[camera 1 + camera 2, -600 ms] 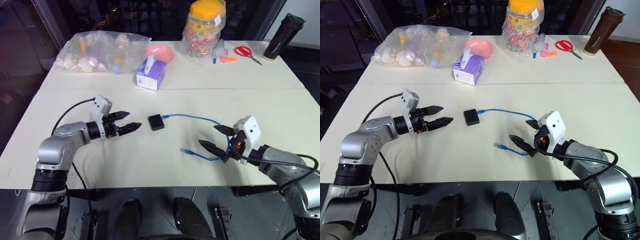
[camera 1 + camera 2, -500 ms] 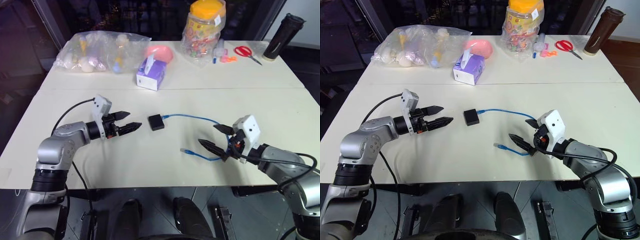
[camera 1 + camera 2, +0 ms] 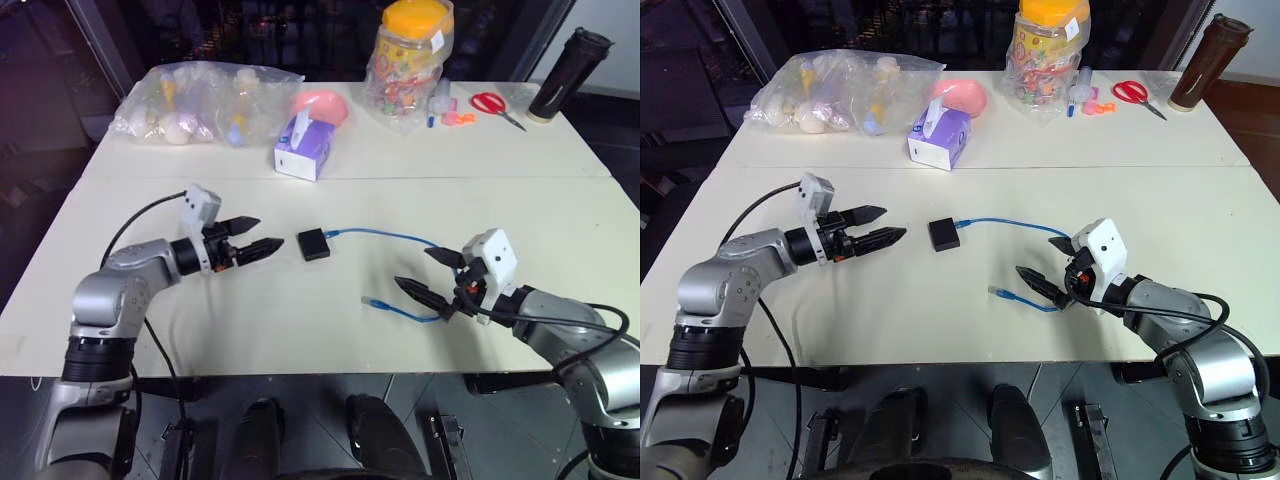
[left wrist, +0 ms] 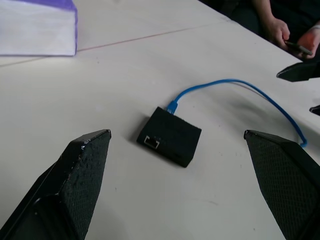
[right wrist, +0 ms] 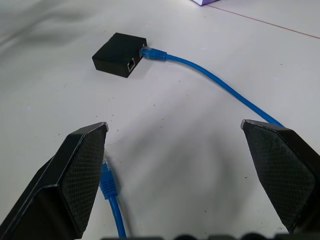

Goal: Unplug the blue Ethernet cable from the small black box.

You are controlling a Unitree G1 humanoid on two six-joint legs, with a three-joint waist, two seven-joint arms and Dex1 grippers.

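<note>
Two open grippers, left (image 3: 258, 240) and right (image 3: 425, 276), hold nothing; the small black box (image 3: 312, 244) lies between them, looks light, likely to slide; pin it, then pinch the limp blue cable (image 3: 385, 236) at its plug.

Pale two-panel table (image 3: 560, 215) against dark glass panels (image 3: 300, 35)

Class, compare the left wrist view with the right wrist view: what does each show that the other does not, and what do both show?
Left wrist view alone: a person's hands past the table's edge. Right wrist view alone: the cable's loose plug, lying free on the table. Both: the small black box with the blue Ethernet cable plugged into it, framed by open black fingers.
</note>
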